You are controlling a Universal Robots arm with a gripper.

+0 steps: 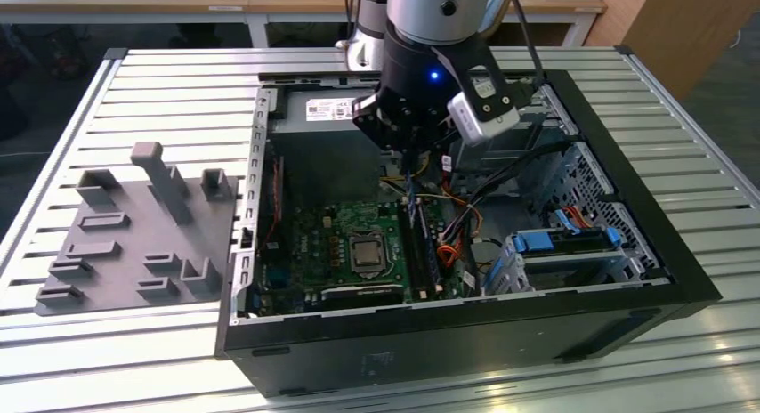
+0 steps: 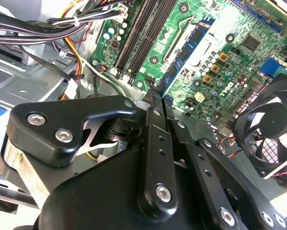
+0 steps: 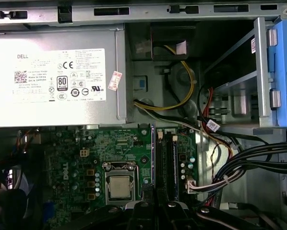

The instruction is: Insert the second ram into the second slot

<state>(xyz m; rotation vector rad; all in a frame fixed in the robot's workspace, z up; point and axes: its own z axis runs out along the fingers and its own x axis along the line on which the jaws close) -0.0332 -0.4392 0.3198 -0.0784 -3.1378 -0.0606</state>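
While the fingers (image 2: 155, 143) pinch narrow on the second ram (image 3: 153, 153), held edge-on over the motherboard (image 3: 76, 163) just beside the black slots (image 3: 168, 158) (which one is second, I cannot tell), insertion wants it parallel, notch matched, pressed straight down evenly.

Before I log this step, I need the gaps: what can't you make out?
Whether the second ram is seated: edge-on in the first wrist view; the gripper hides it in the second wrist view.
Its label: turned edge-on there too.
The slots: too small in the exterior view to count.
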